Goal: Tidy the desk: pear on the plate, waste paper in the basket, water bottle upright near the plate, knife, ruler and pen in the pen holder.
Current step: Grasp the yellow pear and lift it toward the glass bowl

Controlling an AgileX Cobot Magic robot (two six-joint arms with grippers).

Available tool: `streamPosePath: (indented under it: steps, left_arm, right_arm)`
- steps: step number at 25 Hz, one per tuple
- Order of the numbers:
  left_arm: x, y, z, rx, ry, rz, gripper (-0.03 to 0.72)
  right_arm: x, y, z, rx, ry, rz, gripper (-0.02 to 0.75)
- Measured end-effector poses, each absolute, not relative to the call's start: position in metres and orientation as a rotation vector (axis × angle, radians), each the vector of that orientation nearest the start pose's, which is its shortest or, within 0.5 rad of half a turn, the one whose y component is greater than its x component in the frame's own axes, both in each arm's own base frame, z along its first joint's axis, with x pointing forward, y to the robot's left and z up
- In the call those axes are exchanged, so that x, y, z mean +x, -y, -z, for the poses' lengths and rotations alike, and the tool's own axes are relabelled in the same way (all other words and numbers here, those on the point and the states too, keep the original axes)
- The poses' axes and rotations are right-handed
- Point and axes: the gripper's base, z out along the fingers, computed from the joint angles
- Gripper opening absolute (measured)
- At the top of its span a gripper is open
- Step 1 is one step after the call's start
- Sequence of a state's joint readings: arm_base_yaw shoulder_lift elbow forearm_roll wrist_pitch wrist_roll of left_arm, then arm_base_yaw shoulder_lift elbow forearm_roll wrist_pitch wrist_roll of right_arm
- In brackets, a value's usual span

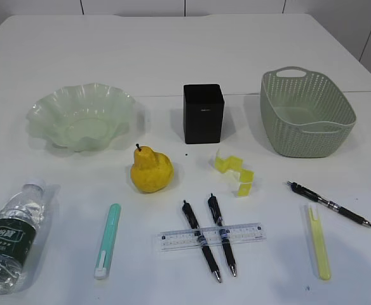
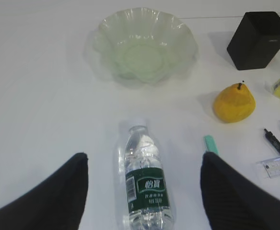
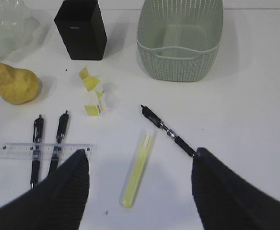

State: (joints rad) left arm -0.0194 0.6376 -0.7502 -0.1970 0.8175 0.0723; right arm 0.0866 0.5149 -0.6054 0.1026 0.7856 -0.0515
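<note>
Over to the left gripper [image 2: 144, 155]: spread wide, gripping nothing, hanging high up and short of the water bottle [image 2: 147, 187]. Lies flat on the desk [image 2: 34, 96], that one, framed between the two dark fingers but touching neither. Points its white cap away, toward the plate [image 2: 188, 36], with its base nearest the wrist. Runs lengthwise straight out from the wrist, so crosswise to the gap of the jaws. Looks like a reach forward and down and a squeeze across the green label, then a tip up onto the base.

Plenty of bare white tabletop between cap and plate for standing it up. Off to the right, the pear [image 2: 234, 103], well apart and out of the way. Closer in, just beside the right-hand finger, the tip of a mint-green knife [image 2: 210, 143]. Worth minding on the way down.

On the other side, the right gripper [image 3: 141, 151], likewise wide open and empty, poised above a yellow knife [image 3: 137, 175] and a black pen [image 3: 169, 130]. Clearly the nearer arm for those, and for the basket [image 3: 178, 62] and the pen holder [image 3: 81, 28] beyond.

Smooth, hard, level surface. Round clear bottle, likely to roll or slip if pinched off-centre.
</note>
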Motion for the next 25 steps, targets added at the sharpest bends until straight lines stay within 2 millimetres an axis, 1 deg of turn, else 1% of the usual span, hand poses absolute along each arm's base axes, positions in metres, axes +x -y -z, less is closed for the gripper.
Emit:
streamPosePath:
  steps: [3,6,10,13,15,17,20,23,24,25]
  left_arm:
    - [0.132,0.017,-0.358,0.080,-2.183,0.188,0.517]
    - [0.156,0.026,-0.370,0.176,-2.200,0.197,0.517]
    - [0.191,0.048,-0.386,0.327,-2.231,0.208,0.517]
    - [0.223,0.069,-0.387,0.419,-2.280,0.231,0.517]
    - [0.242,0.087,-0.382,0.479,-2.312,0.251,0.517]
    - [0.261,0.105,-0.373,0.535,-2.346,0.267,0.517]
    - [0.291,0.136,-0.350,0.619,-2.412,0.283,0.517]
    - [0.316,0.164,-0.323,0.690,-2.473,0.291,0.517]
    - [0.323,0.172,-0.312,0.706,-2.499,0.293,0.517]
    - [0.330,0.179,-0.305,0.714,-2.512,0.298,0.518]
  right_arm:
    - [0.105,-0.017,-0.319,-0.099,-2.172,-0.167,0.508]
    - [0.122,-0.019,-0.324,-0.101,-2.207,-0.179,0.515]
    - [0.149,-0.022,-0.333,-0.126,-2.263,-0.172,0.516]
    - [0.166,-0.024,-0.332,-0.145,-2.362,-0.175,0.516]
    - [0.176,-0.026,-0.328,-0.154,-2.440,-0.180,0.516]
    - [0.182,-0.026,-0.322,-0.158,-2.491,-0.181,0.516]
    - [0.188,-0.027,-0.316,-0.159,-2.534,-0.182,0.516]
    - [0.191,-0.027,-0.313,-0.158,-2.549,-0.182,0.516]
    - [0.192,-0.027,-0.313,-0.158,-2.552,-0.182,0.517]
    - [0.193,-0.027,-0.312,-0.158,-2.557,-0.182,0.517]
